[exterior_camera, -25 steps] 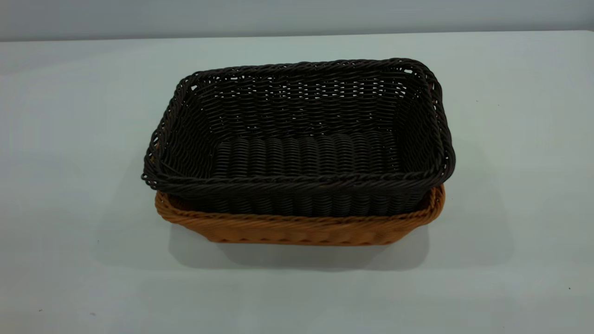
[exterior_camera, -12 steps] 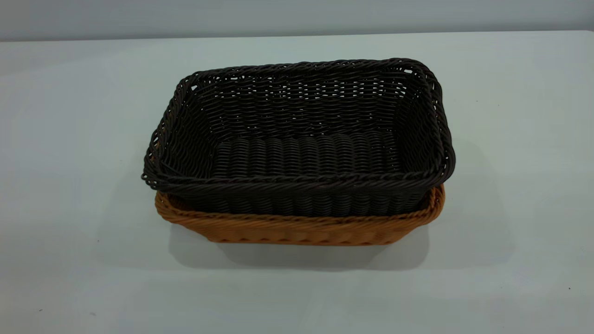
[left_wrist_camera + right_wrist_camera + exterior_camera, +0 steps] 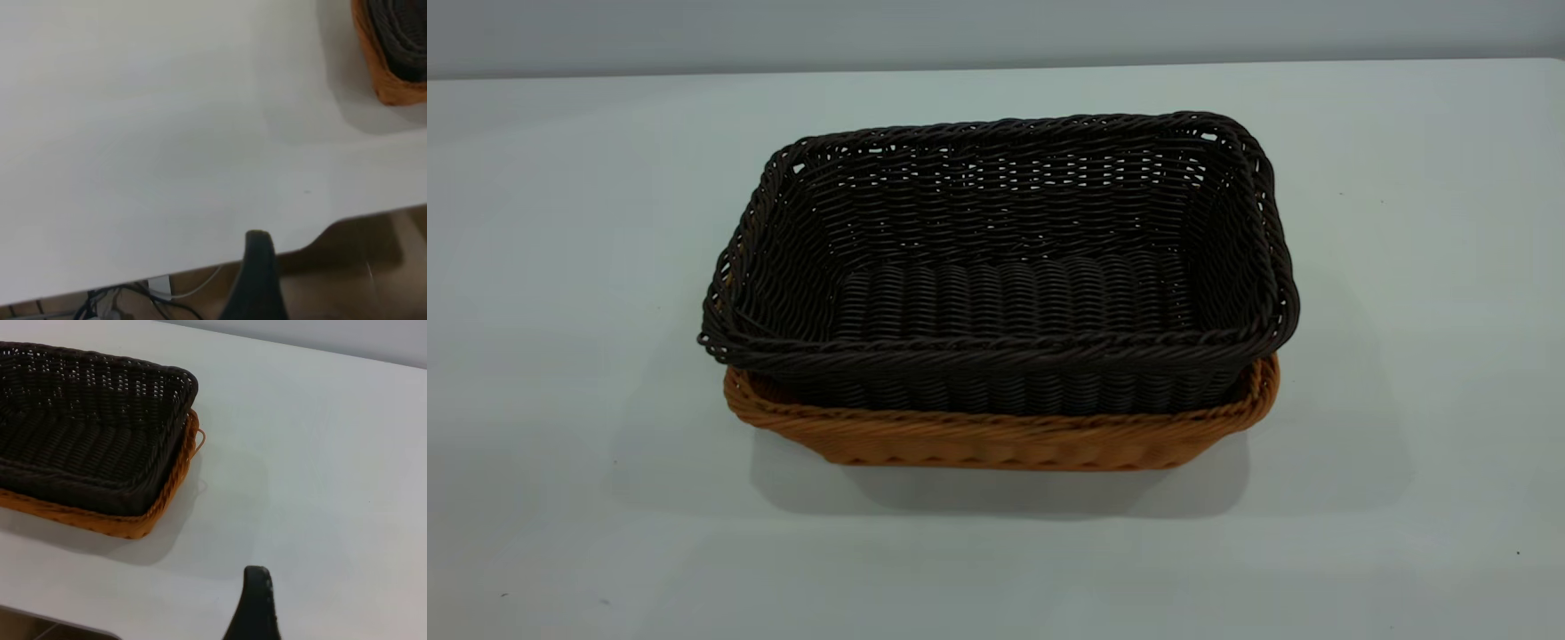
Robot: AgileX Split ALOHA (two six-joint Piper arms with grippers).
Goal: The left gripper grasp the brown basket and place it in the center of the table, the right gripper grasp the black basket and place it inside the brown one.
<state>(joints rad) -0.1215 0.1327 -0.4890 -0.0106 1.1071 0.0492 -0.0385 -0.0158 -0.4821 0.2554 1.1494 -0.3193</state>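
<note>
**Baskets nested; both grippers clear**

The left gripper (image 3: 257, 277) hangs over the table (image 3: 560, 267) edge, well apart from the brown basket (image 3: 1005, 440). The black basket (image 3: 1005, 267) sits inside it, mid-table. The right gripper (image 3: 253, 603) hovers nearby. Finger state: cannot tell.

Rectangular blackish-brown woven wicker basket (image 3: 1005, 267) sits nested inside rectangular orange-tan woven wicker basket (image 3: 1005, 440), mid pale grey-white flat tabletop (image 3: 560, 267); dark rim rides above tan rim.
</note>
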